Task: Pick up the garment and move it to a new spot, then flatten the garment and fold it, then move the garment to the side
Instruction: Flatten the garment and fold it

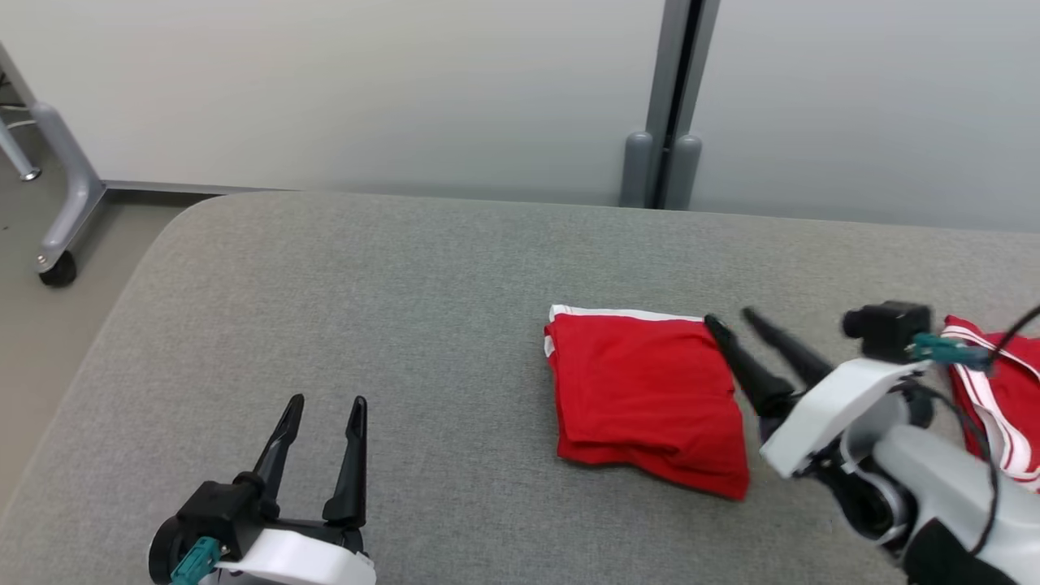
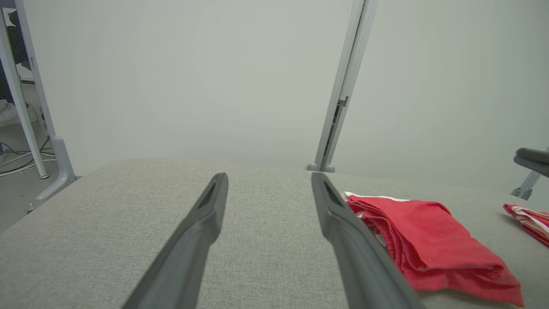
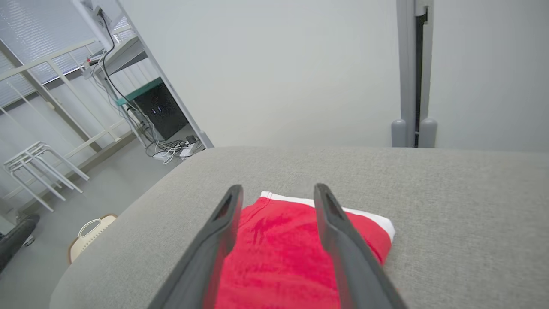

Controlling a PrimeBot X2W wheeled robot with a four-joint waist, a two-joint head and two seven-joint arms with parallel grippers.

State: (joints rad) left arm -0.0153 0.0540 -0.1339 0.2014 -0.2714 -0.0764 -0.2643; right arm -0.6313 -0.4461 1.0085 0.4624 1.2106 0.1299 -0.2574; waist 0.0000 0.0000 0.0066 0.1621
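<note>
**Folded, now slide it aside**

The red garment lies folded, middle right on the counter. Only the side move looks left, so I must grip its edge. My right tool is wide beside it; my left tool is wide, lower left. Bare room left; another red cloth crowds the right.

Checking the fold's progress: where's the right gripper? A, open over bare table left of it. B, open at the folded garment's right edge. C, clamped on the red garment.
B: the right gripper is open, holding nothing, at the right edge of the folded red garment.
</note>
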